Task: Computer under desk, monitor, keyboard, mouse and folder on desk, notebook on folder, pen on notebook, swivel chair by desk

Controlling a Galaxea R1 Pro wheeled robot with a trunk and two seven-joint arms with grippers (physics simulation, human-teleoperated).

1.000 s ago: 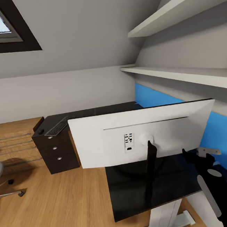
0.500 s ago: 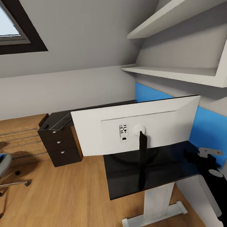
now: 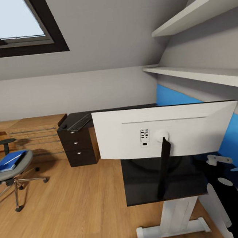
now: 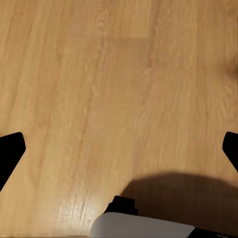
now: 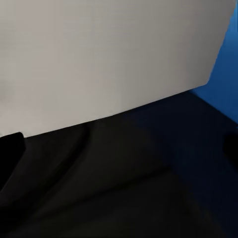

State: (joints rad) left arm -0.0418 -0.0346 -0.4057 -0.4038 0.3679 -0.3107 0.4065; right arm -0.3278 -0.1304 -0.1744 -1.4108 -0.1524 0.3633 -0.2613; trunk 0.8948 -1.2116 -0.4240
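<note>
The monitor (image 3: 164, 132) stands with its white back to me on a black desk top (image 3: 141, 190) that has a white leg. Farther back, the keyboard (image 3: 79, 122) lies on a dark drawer desk (image 3: 77, 145), with a small dark mouse (image 3: 63, 127) beside it. At the left, the grey swivel chair (image 3: 14, 172) carries the blue folder (image 3: 8, 161) on its seat. My right arm (image 3: 230, 202) reaches up at the lower right. My right gripper (image 5: 121, 148) is open, close to the monitor's back (image 5: 99, 59). My left gripper (image 4: 119, 153) is open over the wooden floor (image 4: 119, 74).
White shelves (image 3: 202, 73) run along the right wall above a blue panel (image 3: 190, 98). A low wooden unit (image 3: 36, 135) stands against the back wall under a skylight (image 3: 13, 20). Open wooden floor (image 3: 77, 211) lies between the chair and the desks.
The head camera has swung, so the whole picture has shifted. The swivel chair with the blue folder has come further into view at the left. My right arm holds the same pose.
</note>
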